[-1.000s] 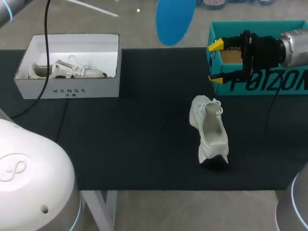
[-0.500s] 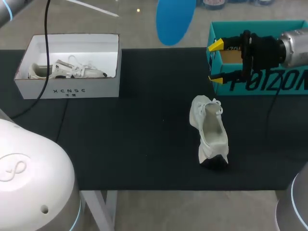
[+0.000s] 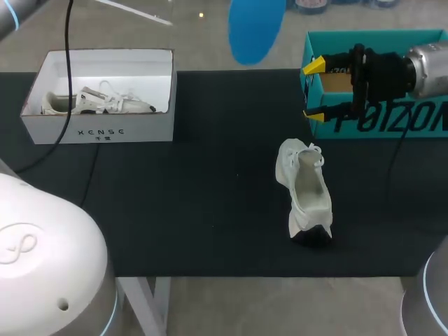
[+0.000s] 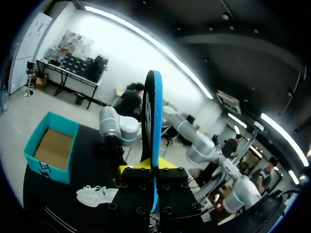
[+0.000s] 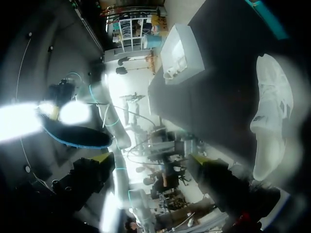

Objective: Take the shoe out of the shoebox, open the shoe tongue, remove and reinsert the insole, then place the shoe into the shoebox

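Note:
A white shoe point(image 3: 304, 192) lies on the black table, toe toward the back edge, its opening facing up. Behind it stands the teal shoebox point(image 3: 378, 84). My right gripper point(image 3: 313, 89) hovers open in front of the box's left end, above and behind the shoe, with nothing between its fingers. The blue insole point(image 3: 255, 28) hangs high over the table's back edge. In the left wrist view my left gripper point(image 4: 154, 167) is shut on the insole point(image 4: 154, 126), seen edge-on, with the shoe point(image 4: 97, 194) and shoebox point(image 4: 51, 148) far below. The right wrist view shows the shoe point(image 5: 272, 111) beside the gripper.
A white box point(image 3: 98, 129) with another white shoe point(image 3: 98, 103) inside stands at the back left. A black cable point(image 3: 70, 84) hangs across its front. My arms' pale bases point(image 3: 42, 273) fill the front corners.

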`<state>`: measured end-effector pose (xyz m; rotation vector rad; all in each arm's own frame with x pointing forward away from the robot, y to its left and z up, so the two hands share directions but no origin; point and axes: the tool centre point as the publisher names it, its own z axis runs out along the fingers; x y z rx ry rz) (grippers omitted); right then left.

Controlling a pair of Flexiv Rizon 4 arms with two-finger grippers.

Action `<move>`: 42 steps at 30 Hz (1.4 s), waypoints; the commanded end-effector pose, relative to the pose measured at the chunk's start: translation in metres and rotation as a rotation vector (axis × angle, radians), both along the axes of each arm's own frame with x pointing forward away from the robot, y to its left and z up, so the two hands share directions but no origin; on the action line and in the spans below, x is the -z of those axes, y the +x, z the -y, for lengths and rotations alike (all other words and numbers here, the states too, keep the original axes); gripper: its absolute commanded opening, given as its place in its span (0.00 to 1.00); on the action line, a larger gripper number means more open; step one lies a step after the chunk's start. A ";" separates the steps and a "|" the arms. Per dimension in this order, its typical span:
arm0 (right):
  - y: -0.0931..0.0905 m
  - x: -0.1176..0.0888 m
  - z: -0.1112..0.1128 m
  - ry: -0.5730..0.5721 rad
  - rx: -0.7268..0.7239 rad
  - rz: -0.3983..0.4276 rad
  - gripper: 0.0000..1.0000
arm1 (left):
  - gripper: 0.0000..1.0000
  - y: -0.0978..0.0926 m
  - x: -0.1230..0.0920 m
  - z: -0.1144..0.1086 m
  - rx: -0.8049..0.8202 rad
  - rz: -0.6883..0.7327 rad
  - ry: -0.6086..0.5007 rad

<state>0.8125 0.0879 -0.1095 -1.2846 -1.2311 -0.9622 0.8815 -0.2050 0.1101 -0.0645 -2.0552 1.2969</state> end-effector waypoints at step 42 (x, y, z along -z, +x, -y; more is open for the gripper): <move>-0.001 0.000 -0.001 -0.002 0.003 0.000 1.00 | 0.00 -0.107 0.082 0.009 -0.232 0.634 -0.293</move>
